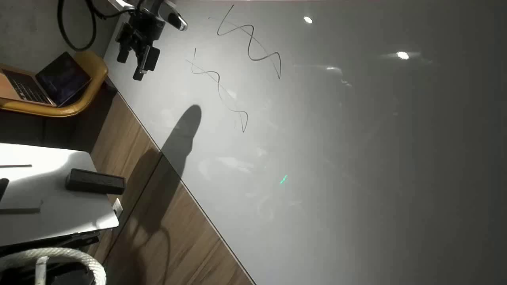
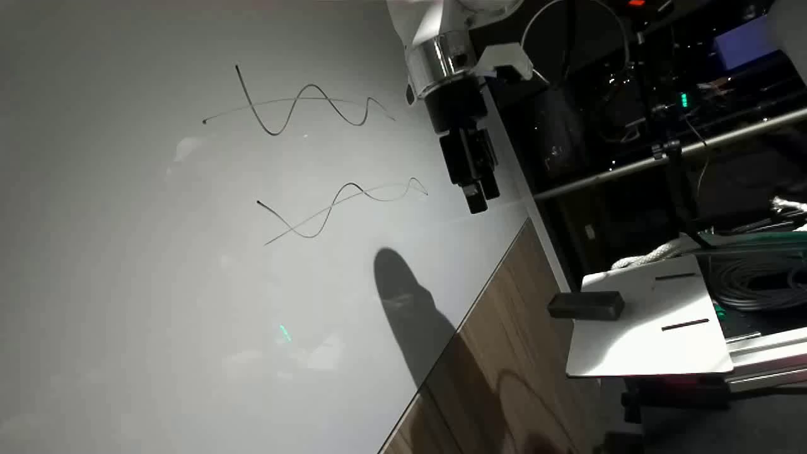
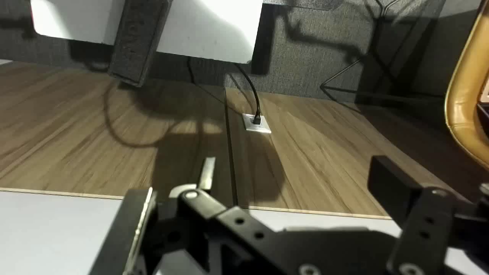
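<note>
The dark block bears lettering (blurred, illegible).

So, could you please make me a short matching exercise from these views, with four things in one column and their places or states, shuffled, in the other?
Things:
1. gripper
2. laptop
3. whiteboard eraser
4. wavy lines

Places or states:
A. sticking out over the edge of a silver-coloured plate
B. drawn on the whiteboard
C. on a yellow-brown chair
D. jaws apart, holding nothing

Right pairs: 1-D, 2-C, 3-A, 4-B
</note>
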